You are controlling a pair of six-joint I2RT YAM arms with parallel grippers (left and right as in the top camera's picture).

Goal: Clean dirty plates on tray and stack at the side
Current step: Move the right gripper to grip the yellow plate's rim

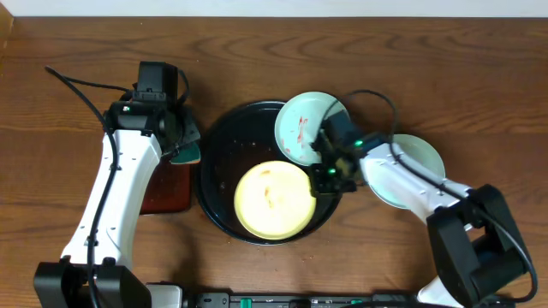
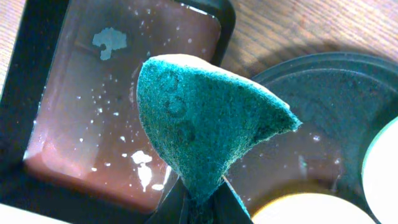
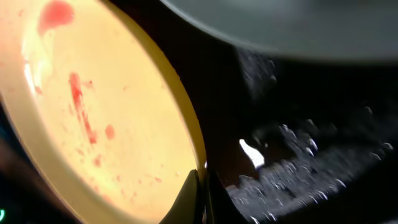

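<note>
The round black tray [image 1: 214, 184] holds a pale yellow plate [image 1: 272, 201] with red-orange smears [image 3: 81, 112]. My right gripper [image 1: 324, 178] [image 3: 202, 183] is shut on that plate's right rim. A mint-green plate [image 1: 300, 127] smeared with red rests tilted over the tray's upper right rim, and its edge shows above the yellow one [image 3: 298, 25]. Another mint-green plate [image 1: 419, 154] lies on the table to the right, partly under my right arm. My left gripper [image 1: 181, 145] [image 2: 200, 202] is shut on a teal sponge [image 2: 205, 118], held just left of the round tray.
A rectangular black tray [image 1: 167, 192] [image 2: 37, 81] with reddish water sits left of the round tray, below the sponge. Wet residue glistens on the round tray's floor [image 3: 311, 168]. The wooden table [image 1: 411, 51] surrounds everything.
</note>
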